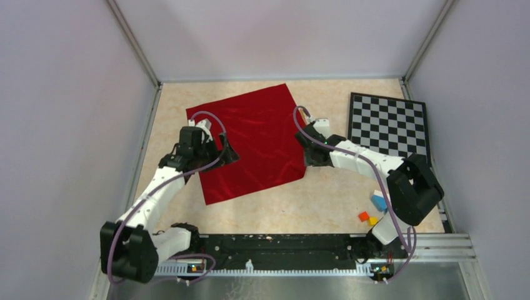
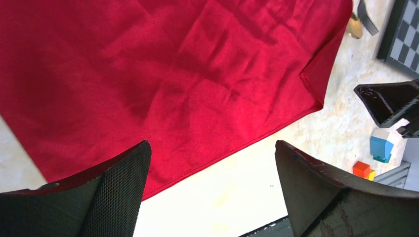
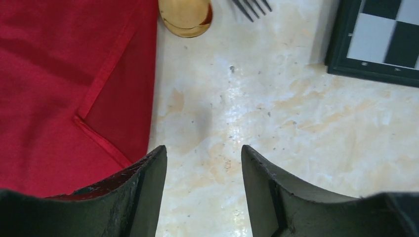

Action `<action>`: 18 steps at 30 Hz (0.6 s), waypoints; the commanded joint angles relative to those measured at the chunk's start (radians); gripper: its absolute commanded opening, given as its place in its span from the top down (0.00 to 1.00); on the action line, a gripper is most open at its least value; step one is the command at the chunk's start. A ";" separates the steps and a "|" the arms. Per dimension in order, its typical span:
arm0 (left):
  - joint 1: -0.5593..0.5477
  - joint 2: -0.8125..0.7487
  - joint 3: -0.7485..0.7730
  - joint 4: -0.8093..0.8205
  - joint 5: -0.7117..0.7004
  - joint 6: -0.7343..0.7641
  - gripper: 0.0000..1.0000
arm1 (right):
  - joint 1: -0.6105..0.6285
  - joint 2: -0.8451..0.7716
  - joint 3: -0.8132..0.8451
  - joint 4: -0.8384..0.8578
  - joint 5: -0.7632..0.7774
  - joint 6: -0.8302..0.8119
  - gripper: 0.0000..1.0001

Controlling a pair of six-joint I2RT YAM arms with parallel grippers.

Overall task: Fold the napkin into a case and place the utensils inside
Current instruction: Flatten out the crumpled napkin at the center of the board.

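Note:
The deep-red napkin (image 1: 250, 140) lies spread flat on the table, with its near right corner turned over (image 3: 111, 113). It fills most of the left wrist view (image 2: 163, 79). My left gripper (image 1: 226, 153) is open over the napkin's left edge, holding nothing. My right gripper (image 1: 309, 156) is open over bare table just right of the napkin's right edge. The gold spoon's bowl (image 3: 186, 16) and the dark fork's tines (image 3: 253, 7) lie beyond the right gripper, beside the napkin; both also show in the left wrist view (image 2: 354, 27). Their handles are mostly out of view.
A black-and-white checkered board (image 1: 389, 124) lies at the back right. Small blue (image 1: 378, 201), red (image 1: 363, 216) and yellow blocks sit near the right arm's base. Metal frame posts and grey walls bound the table. A black rail (image 1: 281, 247) runs along the near edge.

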 commanded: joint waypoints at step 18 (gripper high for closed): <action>0.109 0.407 -0.057 0.135 -0.109 -0.112 0.01 | 0.118 0.341 0.292 0.178 -0.056 -0.172 0.25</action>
